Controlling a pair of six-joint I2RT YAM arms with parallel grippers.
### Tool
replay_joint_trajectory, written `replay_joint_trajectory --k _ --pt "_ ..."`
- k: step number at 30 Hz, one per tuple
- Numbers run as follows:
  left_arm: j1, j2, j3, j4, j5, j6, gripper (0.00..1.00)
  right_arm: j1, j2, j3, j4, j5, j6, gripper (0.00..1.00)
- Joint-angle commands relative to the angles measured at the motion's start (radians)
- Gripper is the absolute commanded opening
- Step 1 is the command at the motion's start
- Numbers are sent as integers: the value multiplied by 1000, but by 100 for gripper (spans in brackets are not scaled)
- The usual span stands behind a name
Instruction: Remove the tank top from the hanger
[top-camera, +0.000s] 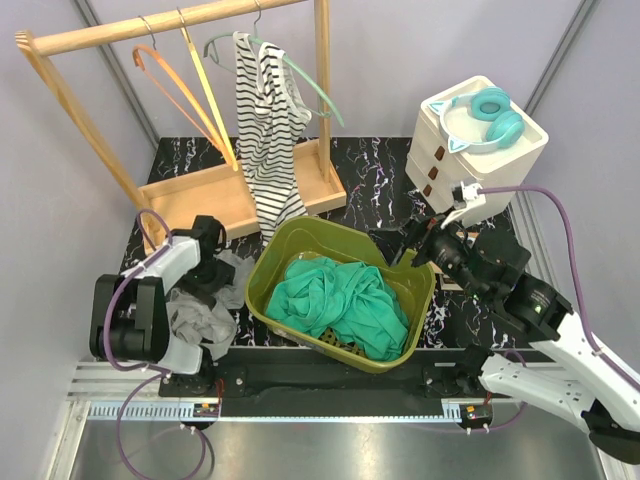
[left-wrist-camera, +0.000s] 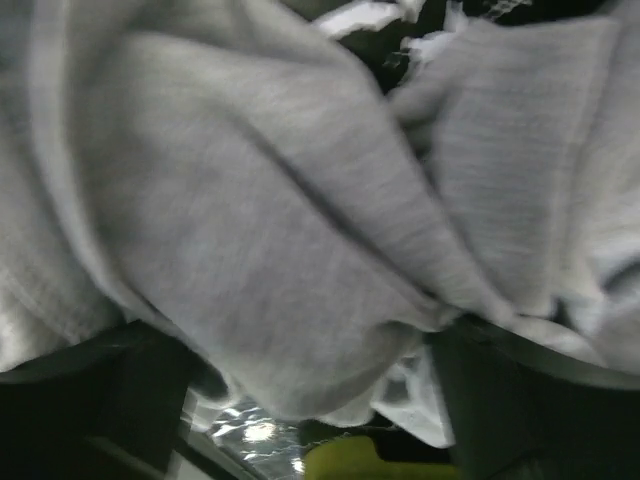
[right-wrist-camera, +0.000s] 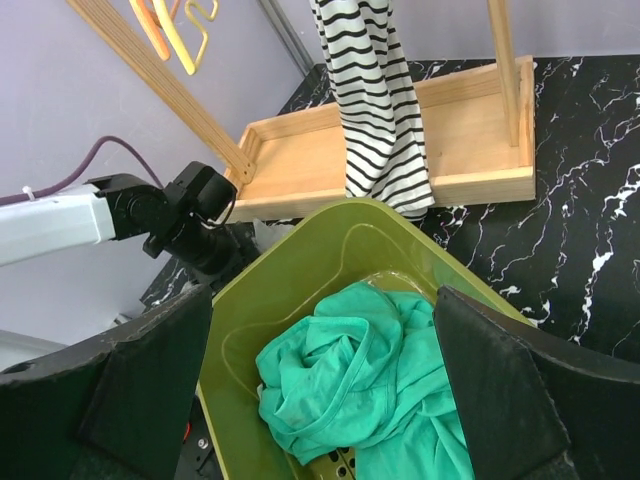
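The black-and-white striped tank top (top-camera: 268, 130) is hanging on the mint-green plastic hanger (top-camera: 312, 88) on the wooden rack (top-camera: 200, 15), so nothing is being freed yet. The right hand (top-camera: 403, 247) is hovering spread and empty, well apart from it, beyond the olive-green plastic basket (top-camera: 275, 255). The left hand (top-camera: 207, 268) is nosing into crumpled grey cloth (top-camera: 198, 312); I cannot tell its grip.

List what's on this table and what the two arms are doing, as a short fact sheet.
Frame: wooden clothes rack, back left
Hanging: black-and-white striped tank top, on the mint-green hanger
Container: olive-green plastic basket, holding a teal garment
Left gripper: jaws apart, at a crumpled grey cloth
Right gripper: open, empty, above the basket
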Motion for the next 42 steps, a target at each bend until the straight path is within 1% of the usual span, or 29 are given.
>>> replay_joint_trajectory --k 1,2,3,4,8,9,11,12,13,14,15,16,17,18,19,20,21,22,23,25,26,30,32,33,36,39,40,41,42 --pt "10 -12 -111 80 88 10 46 2 -71 -38 26 15 42 100" --pt "10 -39 -135 103 82 11 35 3 -79 -41 24 19 43 100" --pt "10 -102 -140 108 77 20 10 3 -91 -46 21 23 45 100" --pt "11 -137 -140 108 71 30 0 -1 -96 -50 22 26 45 100" --pt "11 -338 -65 32 17 66 0 2 -100 -64 21 48 43 100" --pt "10 -431 -47 19 3 94 0 1 -96 -66 21 46 43 100" --pt "10 -528 14 15 -4 146 0 1 -91 -67 19 46 42 100" --pt "10 -623 35 19 -3 198 0 1 -85 -67 21 46 42 100" --pt "10 -670 71 28 6 232 0 1 -82 -67 19 46 42 100" --pt "8 -758 87 69 58 273 0 1 -82 -67 21 45 42 100" --pt "8 -800 101 93 92 348 0 2 -79 -67 21 45 42 100" --pt "8 -838 122 114 130 378 0 1 -79 -67 19 45 40 100" --pt "8 -877 127 174 238 404 0 2 -79 -67 19 48 40 100" --pt "8 -944 125 212 308 442 0 1 -84 -67 19 48 40 100" --pt "7 -975 115 253 377 448 0 1 -85 -69 21 48 42 100" --pt "7 -1030 104 342 504 448 0 2 -87 -69 21 51 42 100" --pt "7 -1052 90 401 566 424 0 3 -94 -69 21 52 40 100" --pt "7 -1070 60 462 627 403 0 1 -97 -69 21 55 42 100" --pt "7 -1087 49 593 746 384 0 1 -102 -70 19 57 42 100" --pt "7 -1078 45 715 850 329 0 1 -114 -72 21 60 42 100" --pt "7 -1064 52 743 932 317 0 1 -119 -73 21 63 40 100" --pt "7 -1055 62 878 1052 254 0 1 -131 -75 19 72 46 100" --pt "2 -1051 46 984 1100 212 0 1 -130 -75 21 75 45 100" --pt "-1 -1050 39 1011 1106 182 0 1 -125 -75 21 77 48 100" --pt "-22 -1031 27 1047 1096 177 0 2 -117 -75 19 75 52 100" --pt "-97 -966 30 1081 1074 180 0 2 -111 -78 22 81 57 100" --pt "-180 -948 42 1085 1032 192 0 1 -108 -77 22 85 58 100" --pt "-232 -902 53 1076 1004 210 0 1 -104 -74 21 92 55 100" --pt "-290 -879 85 1058 965 276 0 1 -102 -70 21 97 52 100"
